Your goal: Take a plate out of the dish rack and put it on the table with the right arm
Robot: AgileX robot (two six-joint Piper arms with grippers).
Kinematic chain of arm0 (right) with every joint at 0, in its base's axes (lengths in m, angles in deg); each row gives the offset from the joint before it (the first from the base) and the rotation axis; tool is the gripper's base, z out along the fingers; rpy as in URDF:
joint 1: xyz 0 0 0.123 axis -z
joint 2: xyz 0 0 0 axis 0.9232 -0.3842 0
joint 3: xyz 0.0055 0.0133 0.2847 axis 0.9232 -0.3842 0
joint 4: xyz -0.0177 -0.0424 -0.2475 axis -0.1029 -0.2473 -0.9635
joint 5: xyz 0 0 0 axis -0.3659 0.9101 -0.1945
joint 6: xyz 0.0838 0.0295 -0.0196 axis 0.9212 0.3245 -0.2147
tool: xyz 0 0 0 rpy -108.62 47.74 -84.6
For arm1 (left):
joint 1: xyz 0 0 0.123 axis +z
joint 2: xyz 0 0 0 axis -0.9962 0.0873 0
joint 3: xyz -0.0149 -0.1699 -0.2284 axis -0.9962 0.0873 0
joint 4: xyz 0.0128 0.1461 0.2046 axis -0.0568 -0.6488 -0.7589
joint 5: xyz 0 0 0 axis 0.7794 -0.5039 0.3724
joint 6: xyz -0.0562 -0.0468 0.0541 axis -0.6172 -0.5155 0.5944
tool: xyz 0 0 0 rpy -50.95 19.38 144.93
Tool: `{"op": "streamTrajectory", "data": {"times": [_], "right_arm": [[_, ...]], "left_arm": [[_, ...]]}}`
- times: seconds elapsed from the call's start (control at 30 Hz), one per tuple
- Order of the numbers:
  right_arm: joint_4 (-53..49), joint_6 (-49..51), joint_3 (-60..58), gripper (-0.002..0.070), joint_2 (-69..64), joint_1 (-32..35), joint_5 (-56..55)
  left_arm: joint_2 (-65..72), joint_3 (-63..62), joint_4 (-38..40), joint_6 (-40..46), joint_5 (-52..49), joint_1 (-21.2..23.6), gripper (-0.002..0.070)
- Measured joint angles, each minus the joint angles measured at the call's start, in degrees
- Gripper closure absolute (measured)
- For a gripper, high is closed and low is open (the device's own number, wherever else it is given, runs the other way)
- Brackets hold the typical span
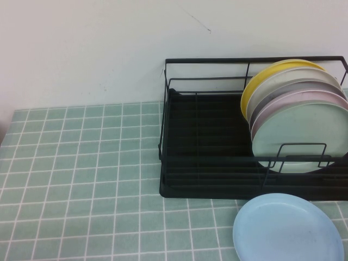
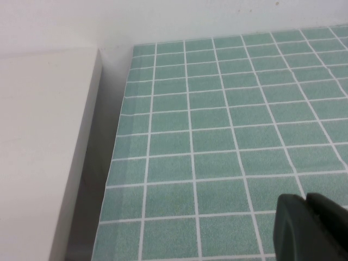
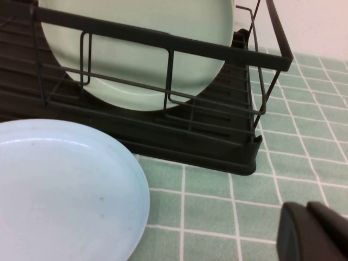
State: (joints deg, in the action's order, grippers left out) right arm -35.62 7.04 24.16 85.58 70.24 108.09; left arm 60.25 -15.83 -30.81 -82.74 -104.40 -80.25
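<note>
Mint-green plate upright in the dish rack, beyond the shut, empty right pincer low over the tiled surface; left pincer shut, parked; lifting not yet begun.

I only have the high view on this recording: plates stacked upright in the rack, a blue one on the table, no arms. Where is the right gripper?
Observer: The right gripper hangs low over the table, beside the light blue plate and in front of the dish rack. It is shut and holds nothing.
Operator: And the mint plate?
Observer: The plate stands upright behind the rack's front wire, untouched.
Operator: Left arm?
Observer: The left gripper is shut over bare tiles near the table's edge, where a pale white surface adjoins it.
</note>
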Motion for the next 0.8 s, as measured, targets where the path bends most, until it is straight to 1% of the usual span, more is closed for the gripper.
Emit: {"op": "streamTrajectory", "data": {"times": [0.17, 0.3, 0.53, 0.8], "right_arm": [[2.04, 0.00, -0.12, 0.0678, 0.00, 0.00, -0.86], [8.90, 0.00, -0.34, 0.0678, 0.00, 0.00, -3.74], [24.30, 0.00, -0.34, 0.0678, 0.00, 0.00, -11.53], [30.39, 0.00, -0.34, 0.0678, 0.00, 0.00, -13.23]], "left_arm": [[0.00, 0.00, 0.00, 0.00, 0.00, 0.00, 0.0678], [0.00, 0.00, 0.00, -0.13, 0.00, 0.00, 0.0678], [0.00, 0.00, 0.00, -0.13, 0.00, 0.00, 0.0678], [0.00, 0.00, 0.00, -0.13, 0.00, 0.00, 0.0678]]}}
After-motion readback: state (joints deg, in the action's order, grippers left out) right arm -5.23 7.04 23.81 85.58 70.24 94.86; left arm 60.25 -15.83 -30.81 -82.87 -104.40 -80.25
